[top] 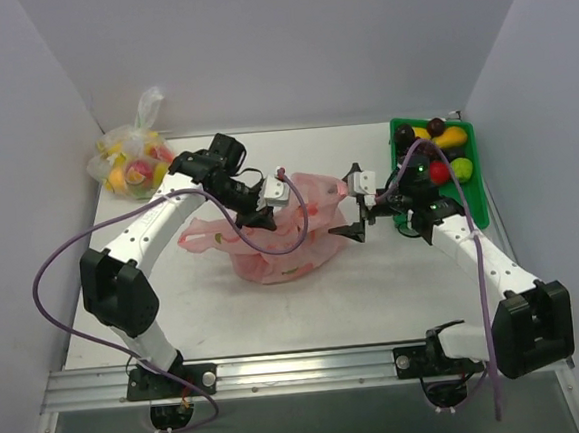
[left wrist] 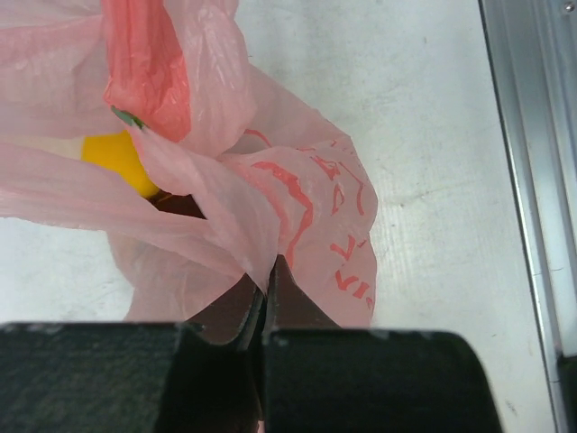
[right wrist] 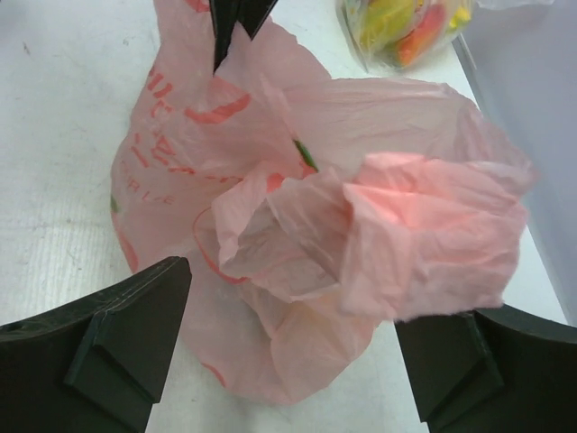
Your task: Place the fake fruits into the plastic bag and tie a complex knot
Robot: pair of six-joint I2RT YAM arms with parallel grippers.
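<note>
The pink plastic bag point(top: 284, 242) lies slumped mid-table, one handle loop point(top: 203, 237) trailing left. My left gripper point(top: 262, 217) is shut on the bag's upper rim; in the left wrist view its jaws pinch the pink film point(left wrist: 267, 281), and a yellow fruit point(left wrist: 122, 159) shows inside the bag. My right gripper point(top: 354, 223) is open at the bag's right side; in the right wrist view point(right wrist: 293, 311) a crumpled fold of the bag point(right wrist: 424, 234) sits between the spread fingers, not gripped. More fake fruits point(top: 435, 155) lie in the green tray. No knot shows.
The green tray point(top: 476, 187) stands at the right edge behind the right arm. A clear bag of yellow-red fruit point(top: 133, 165) sits in the far left corner and also shows in the right wrist view point(right wrist: 406, 27). Walls close three sides.
</note>
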